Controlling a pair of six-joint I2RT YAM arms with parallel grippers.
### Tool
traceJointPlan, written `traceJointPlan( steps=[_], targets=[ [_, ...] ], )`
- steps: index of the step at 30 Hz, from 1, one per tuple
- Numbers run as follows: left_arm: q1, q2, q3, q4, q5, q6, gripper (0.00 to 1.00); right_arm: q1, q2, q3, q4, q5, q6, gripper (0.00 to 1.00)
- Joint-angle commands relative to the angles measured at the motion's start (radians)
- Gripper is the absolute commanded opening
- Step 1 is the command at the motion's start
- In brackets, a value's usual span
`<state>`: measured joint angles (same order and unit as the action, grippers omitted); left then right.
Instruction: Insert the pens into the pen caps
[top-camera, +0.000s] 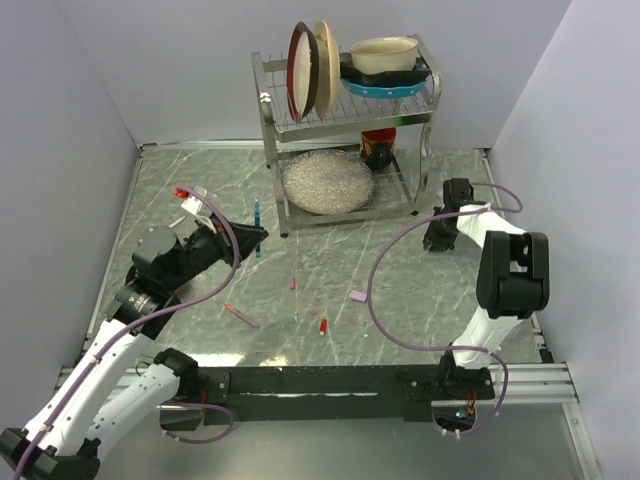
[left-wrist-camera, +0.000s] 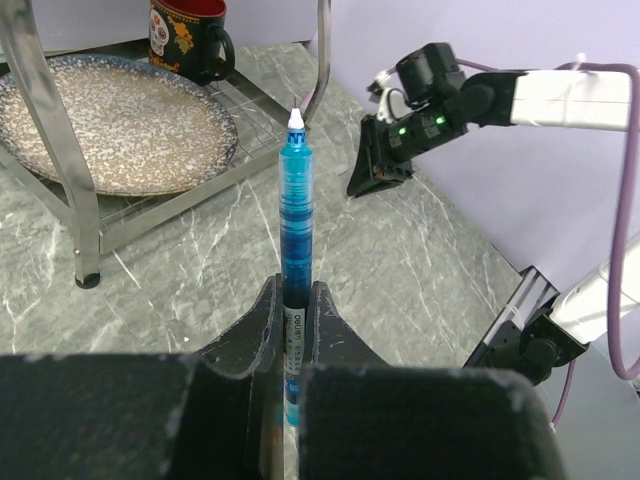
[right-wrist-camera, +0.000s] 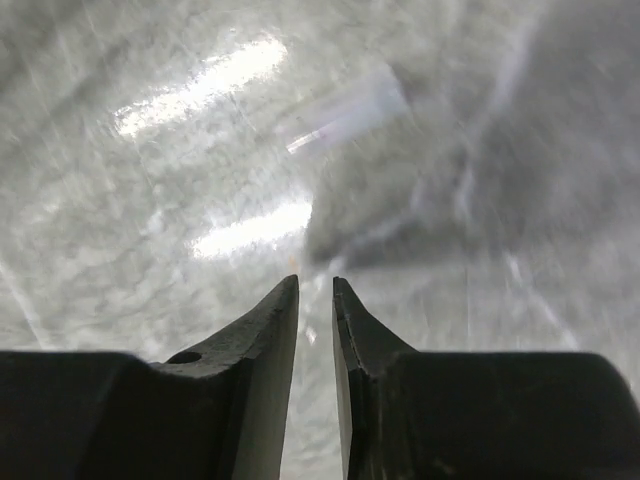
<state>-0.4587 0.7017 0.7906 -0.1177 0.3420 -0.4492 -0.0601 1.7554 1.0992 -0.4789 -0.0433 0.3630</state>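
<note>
Pen in hand is the blue pen (left-wrist-camera: 293, 250): the left wrist view shows it pinched low on its barrel between the closed fingers (left-wrist-camera: 262, 325) of the left end effector (left-wrist-camera: 293, 300), its white tip pointing away from the camera toward the dish rack (left-wrist-camera: 50, 150). The top view gives only a thin blue sliver (top-camera: 257, 225) at the left end effector (top-camera: 250, 237), just left of the rack's near left leg.

The top view shows the loose pieces on the counter (top-camera: 450, 290): a slim pink pen (top-camera: 241, 316), a red cap (top-camera: 323, 326), a tiny pink cap (top-camera: 293, 283) and a pale pink piece (top-camera: 357, 296), all well apart from one another. A white and red cluster (top-camera: 190, 205) sits on top of the left end effector.

The right end effector (top-camera: 437, 240) hangs right of the rack. Its own wrist view shows it (right-wrist-camera: 315, 285) with a narrow gap and nothing inside, over blurred marble. The left wrist view catches it (left-wrist-camera: 372, 178) from the side.

On the rack's lower shelf sit a speckled plate (left-wrist-camera: 110, 125) and a skull-printed mug (left-wrist-camera: 188, 35).
</note>
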Motion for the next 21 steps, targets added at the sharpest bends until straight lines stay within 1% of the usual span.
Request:
traceJointPlan(
  steps=[1,2,4,5,7,8,9,10,12,13,16,19,21],
  targets=[
    [-0.003,-0.013,0.004,0.035,0.009,0.001,0.01,-0.014,-0.074,0.079,-0.114,0.147,0.258,0.31],
    [-0.003,-0.016,0.004,0.035,0.006,0.001,0.01,-0.02,-0.071,0.088,-0.128,0.148,0.366,0.31],
    [-0.003,-0.018,0.004,0.033,0.003,0.003,0.01,-0.029,-0.062,0.128,-0.185,0.142,0.469,0.31],
    [-0.003,-0.019,0.004,0.032,0.0,0.004,0.01,-0.035,-0.044,0.148,-0.213,0.145,0.567,0.32],
    [-0.003,-0.022,0.002,0.032,-0.003,0.004,0.01,-0.044,-0.019,0.216,-0.286,0.158,0.654,0.34],
    [-0.003,-0.024,0.002,0.032,-0.003,0.004,0.01,-0.046,-0.001,0.234,-0.297,0.166,0.725,0.36],
    [-0.003,-0.022,0.004,0.033,-0.003,0.004,0.01,-0.047,0.006,0.247,-0.3,0.175,0.763,0.41],
    [-0.003,-0.025,0.002,0.033,-0.001,0.003,0.01,-0.05,0.019,0.266,-0.299,0.166,0.816,0.43],
    [-0.005,-0.027,0.002,0.033,-0.003,0.006,0.01,-0.052,0.042,0.293,-0.311,0.16,0.858,0.46],
    [-0.005,-0.028,0.002,0.032,-0.005,0.007,0.01,-0.052,0.074,0.333,-0.349,0.167,0.907,0.47],
    [-0.005,-0.03,0.004,0.029,-0.006,0.009,0.01,-0.06,0.151,0.404,-0.43,0.175,0.985,0.48],
    [-0.005,-0.033,0.004,0.026,-0.009,0.012,0.01,-0.067,0.217,0.453,-0.489,0.178,1.04,0.49],
    [-0.006,-0.033,0.006,0.024,-0.009,0.014,0.01,-0.076,0.23,0.456,-0.501,0.186,1.071,0.5]
  ],
)
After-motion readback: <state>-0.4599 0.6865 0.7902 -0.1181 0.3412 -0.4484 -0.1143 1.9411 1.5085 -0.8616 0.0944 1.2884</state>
